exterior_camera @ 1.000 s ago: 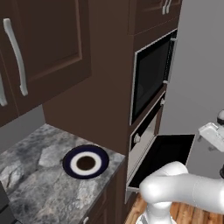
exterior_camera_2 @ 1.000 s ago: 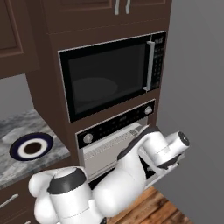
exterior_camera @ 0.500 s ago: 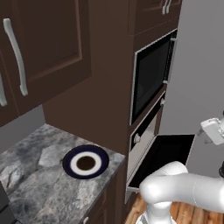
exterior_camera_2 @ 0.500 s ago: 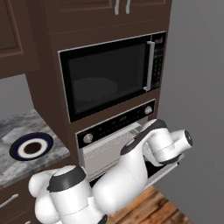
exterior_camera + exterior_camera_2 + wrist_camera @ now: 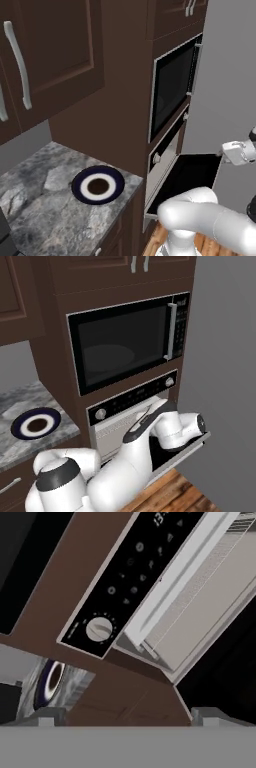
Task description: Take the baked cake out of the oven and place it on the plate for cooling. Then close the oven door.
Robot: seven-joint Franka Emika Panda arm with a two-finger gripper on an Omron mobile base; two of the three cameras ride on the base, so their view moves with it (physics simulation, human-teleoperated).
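Left base view: The round plate with a navy rim, white ring and brown centre [image 5: 98, 184] lies flat on the grey marbled stone counter [image 5: 40, 200], near the counter's right edge. Its brown centre is bare. To the right, the built-in silver-grey wall oven [image 5: 167, 157] sits below the black-glass microwave [image 5: 172, 87] in the dark brown cabinet column. The drop-down oven door with dark glass [image 5: 192, 175] hangs open, roughly level. The white arm rises from the lower right. The hand end [image 5: 240, 151] shows at the right edge, out past the open door; its fingers point left toward the oven.

Right base view: The plate [image 5: 36, 423] lies on the counter [image 5: 25, 443] at the left. The oven [image 5: 132, 406] shows its black control strip with a round knob at each end. The white arm crosses in front of the oven opening, and its wrist [image 5: 180, 428] sits over the open oven door [image 5: 192, 448]. The baked cake cannot be made out in any view; the arm hides much of the cavity here.

Hand view: The view is rolled. The oven control strip with one round silver knob [image 5: 99, 628] runs diagonally, with the pale oven cavity [image 5: 200, 602] to its right. The plate [image 5: 49, 682] appears edge-on at lower left. Whether the two-finger gripper is spread or closed cannot be told.
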